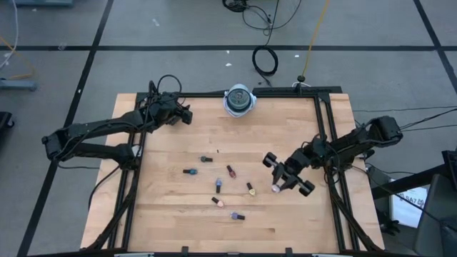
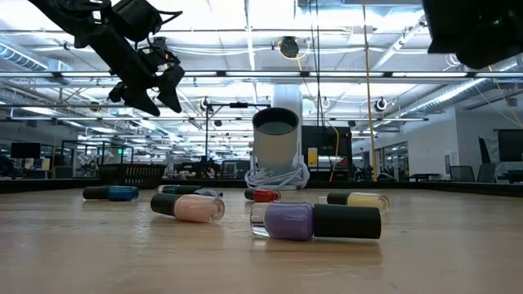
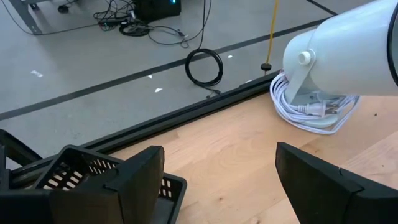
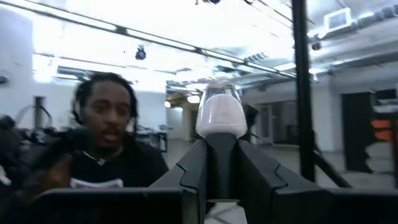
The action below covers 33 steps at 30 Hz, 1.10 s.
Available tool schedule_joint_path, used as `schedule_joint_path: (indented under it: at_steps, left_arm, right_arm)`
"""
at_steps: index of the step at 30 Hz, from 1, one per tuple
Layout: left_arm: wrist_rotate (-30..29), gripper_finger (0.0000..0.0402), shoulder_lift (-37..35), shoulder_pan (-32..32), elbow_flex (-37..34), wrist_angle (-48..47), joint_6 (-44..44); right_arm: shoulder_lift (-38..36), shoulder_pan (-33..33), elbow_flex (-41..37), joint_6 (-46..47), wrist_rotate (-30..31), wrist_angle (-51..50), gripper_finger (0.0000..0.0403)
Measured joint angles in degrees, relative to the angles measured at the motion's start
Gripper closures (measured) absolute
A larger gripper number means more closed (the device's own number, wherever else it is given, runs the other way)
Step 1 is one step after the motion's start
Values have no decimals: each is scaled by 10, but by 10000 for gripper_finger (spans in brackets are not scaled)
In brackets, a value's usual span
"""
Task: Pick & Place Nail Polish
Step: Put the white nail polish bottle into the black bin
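Observation:
Several tiny nail polish bottles with dark caps lie on their sides mid-table, among them a purple one (image 2: 286, 220), a pale pink one (image 2: 192, 207) and a blue one (image 1: 189, 172). My right gripper (image 1: 285, 175) is right of them, raised off the wood and shut on a pale pink bottle (image 1: 275, 188). My left gripper (image 1: 182, 114) is open and empty, high above the table's far left part; it also shows in the low view (image 2: 151, 90). My right gripper pinches the pale pink bottle by its dark cap (image 4: 221, 155) between its two fingers. The glass body (image 4: 221, 115) sticks out beyond the fingertips, in line with them. The fingers lie about level, pointing toward the table's near left. The bottle is lifted clear of the table.
A white-and-blue cylinder (image 1: 239, 100) with a coiled white cord stands at the far edge's middle, also in the left wrist view (image 3: 348, 56). A black slotted box (image 3: 68, 171) sits beside my left gripper. A black rail frames the table (image 1: 325, 143). A person shows beyond the table (image 4: 102, 143).

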Motion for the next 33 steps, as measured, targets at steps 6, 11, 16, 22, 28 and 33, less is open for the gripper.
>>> schedule_joint_path:
  at_steps: [6, 11, 16, 22, 28, 33]
  left_arm:
    - [0, 94, 0, 0, 0, 0, -2]
    - [0, 99, 0, 0, 0, 0, -1]
    - [0, 107, 0, 0, 0, 0, -1]
    - [1, 103, 0, 0, 0, -11, -4]
    - [4, 100, 0, 0, 0, -38, -22]
    - [91, 101, 16, 2, 0, -96, -57]
  right_arm:
    - [0, 29, 27, 24, -15, 0, 348]
    - [0, 32, 29, 10, -15, -9, 352]
    - [0, 9, 29, -54, -14, -134, 352]
    - [0, -38, 29, -97, 48, -387, 352]
    - [0, -63, 29, -154, 186, -588, 352]
    - [0, -66, 29, -190, 286, -640, 352]
